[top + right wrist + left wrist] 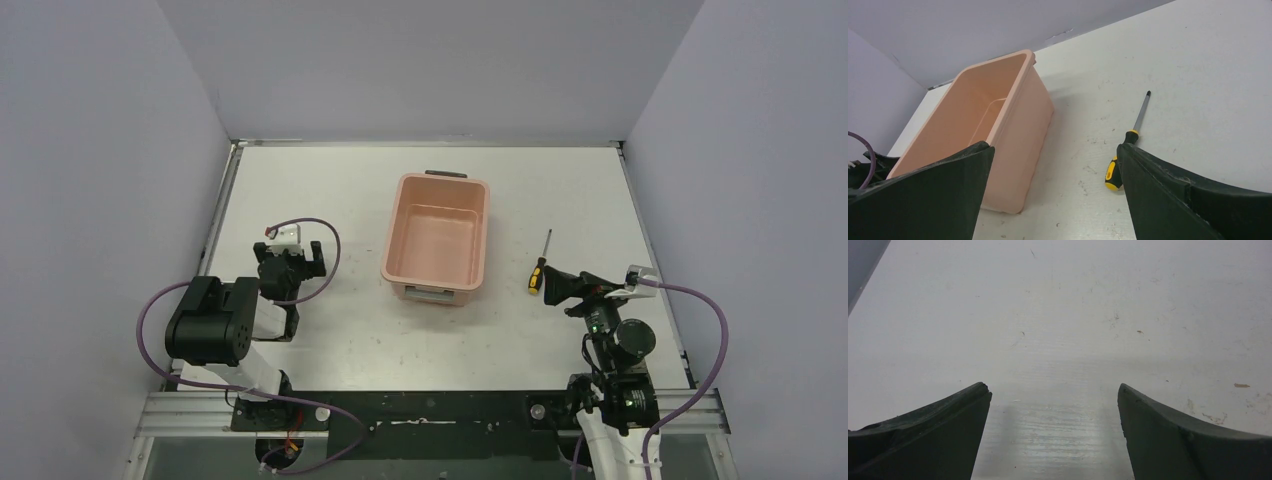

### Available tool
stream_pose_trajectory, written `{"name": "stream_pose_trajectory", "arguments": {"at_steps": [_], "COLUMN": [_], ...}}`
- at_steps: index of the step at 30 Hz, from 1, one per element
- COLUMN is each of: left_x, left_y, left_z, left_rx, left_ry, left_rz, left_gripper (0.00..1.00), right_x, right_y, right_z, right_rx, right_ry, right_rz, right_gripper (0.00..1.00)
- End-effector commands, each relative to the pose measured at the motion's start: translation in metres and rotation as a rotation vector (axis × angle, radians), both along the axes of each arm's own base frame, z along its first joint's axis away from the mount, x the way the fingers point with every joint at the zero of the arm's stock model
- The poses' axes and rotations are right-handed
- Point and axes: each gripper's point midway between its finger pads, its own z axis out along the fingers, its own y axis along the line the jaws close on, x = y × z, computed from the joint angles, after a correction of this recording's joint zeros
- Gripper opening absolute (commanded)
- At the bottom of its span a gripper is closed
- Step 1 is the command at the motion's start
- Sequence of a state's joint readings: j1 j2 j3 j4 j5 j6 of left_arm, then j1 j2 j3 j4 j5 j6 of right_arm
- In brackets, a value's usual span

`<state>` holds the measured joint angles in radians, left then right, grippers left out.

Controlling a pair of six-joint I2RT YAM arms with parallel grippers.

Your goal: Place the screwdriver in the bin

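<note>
Dark fingers (pixel 938 195) of the right gripper (pixel 1055 150) fill the bottom corners of the right wrist view, spread wide and grasping nothing. Just beside the right-hand finger, lower right of centre, the screwdriver (pixel 1131 134) lies flat on the white table (pixel 1198 75), its black-and-yellow handle lowest and its shaft pointing up the frame. The bin (pixel 1023 125) stands upright at centre left, apart from the tool. From above, the screwdriver (pixel 541 262) lies right of the bin (pixel 397 232). At left, the left gripper (pixel 1053 390) hangs released over the scuffed tabletop.
</note>
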<state>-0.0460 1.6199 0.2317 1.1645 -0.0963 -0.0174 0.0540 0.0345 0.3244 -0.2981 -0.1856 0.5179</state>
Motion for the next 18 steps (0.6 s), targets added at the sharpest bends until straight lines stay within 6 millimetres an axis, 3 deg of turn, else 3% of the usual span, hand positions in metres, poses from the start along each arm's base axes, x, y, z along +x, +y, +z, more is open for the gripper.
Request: {"name": "stream_pose_trajectory", "arguments": {"at_steps": [1, 6, 10, 14, 18], "left_x": [0.010, 0.010, 0.011, 0.010, 0.010], "left_y": [-0.004, -0.004, -0.004, -0.004, -0.004], "left_z": [0.023, 0.022, 0.022, 0.022, 0.022], "left_rx": [-0.004, -0.004, -0.004, -0.004, -0.004], "left_ry": [-0.086, -0.082, -0.084, -0.082, -0.083], "left_rz": [-0.016, -0.017, -0.016, -0.016, -0.017], "left_gripper": [0.97, 0.97, 0.97, 0.97, 0.97], "right_x": [0.000, -0.008, -0.005, 0.027, 0.058], "right_y": [-0.002, -0.010, 0.009, 0.009, -0.002], "right_z": [0.014, 0.041, 0.067, 0.045, -0.009], "right_rx": [0.020, 0.091, 0.028, -0.015, -0.103], "right_ry": [-0.041, -0.067, -0.111, 0.151, 0.510], "right_rz": [-0.015, -0.070, 0.049, 0.044, -0.001], "right_gripper": [1.00, 1.00, 1.00, 0.97, 0.98]}}
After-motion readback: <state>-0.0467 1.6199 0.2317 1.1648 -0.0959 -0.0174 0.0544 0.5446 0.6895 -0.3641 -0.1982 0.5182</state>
